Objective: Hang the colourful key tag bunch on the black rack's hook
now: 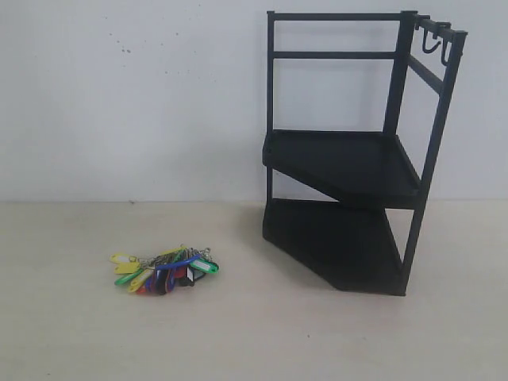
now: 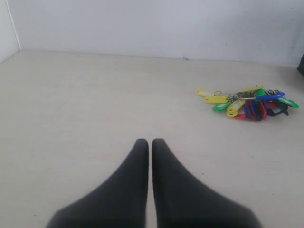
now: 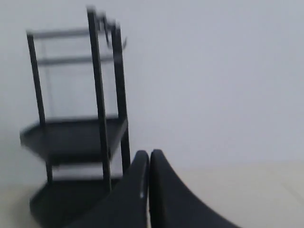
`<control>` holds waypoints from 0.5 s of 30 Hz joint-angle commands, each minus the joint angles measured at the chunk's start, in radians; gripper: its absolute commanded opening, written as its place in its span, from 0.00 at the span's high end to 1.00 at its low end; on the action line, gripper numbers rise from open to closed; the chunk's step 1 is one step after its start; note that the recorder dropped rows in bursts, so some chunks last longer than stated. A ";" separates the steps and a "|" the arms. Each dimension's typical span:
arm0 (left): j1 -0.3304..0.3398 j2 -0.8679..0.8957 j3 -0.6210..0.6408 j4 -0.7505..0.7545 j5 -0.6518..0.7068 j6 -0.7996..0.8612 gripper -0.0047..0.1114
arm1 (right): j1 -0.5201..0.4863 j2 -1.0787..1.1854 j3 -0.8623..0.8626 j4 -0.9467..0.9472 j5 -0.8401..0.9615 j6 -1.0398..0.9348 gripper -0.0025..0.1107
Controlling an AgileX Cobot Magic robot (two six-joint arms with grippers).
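The colourful key tag bunch (image 1: 165, 270) lies flat on the pale table, left of the black rack (image 1: 349, 159); yellow, green, blue and red tags fan out from silver rings. In the left wrist view the key tag bunch (image 2: 249, 101) sits well away from my left gripper (image 2: 150, 142), which is shut with nothing in it. The rack's small hooks (image 1: 432, 41) hang empty from its top side rail. My right gripper (image 3: 149, 154) is shut and empty, with the black rack (image 3: 78, 128) blurred behind it. Neither gripper shows in the exterior view.
A white wall (image 1: 135, 95) stands directly behind the table. The rack's two solid shelves (image 1: 341, 163) carry nothing. Bare tabletop (image 1: 238, 333) spreads in front of the bunch and the rack.
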 commanded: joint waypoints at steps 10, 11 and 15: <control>0.003 0.004 -0.002 -0.007 -0.012 0.000 0.92 | -0.003 0.182 -0.386 0.048 0.189 -0.143 0.98; 0.003 0.004 -0.002 -0.007 -0.012 0.000 0.92 | -0.003 0.228 -0.428 0.048 0.261 -0.169 0.98; 0.003 0.004 -0.002 -0.007 -0.012 0.000 0.92 | -0.003 0.404 -0.534 0.048 0.423 -0.178 0.98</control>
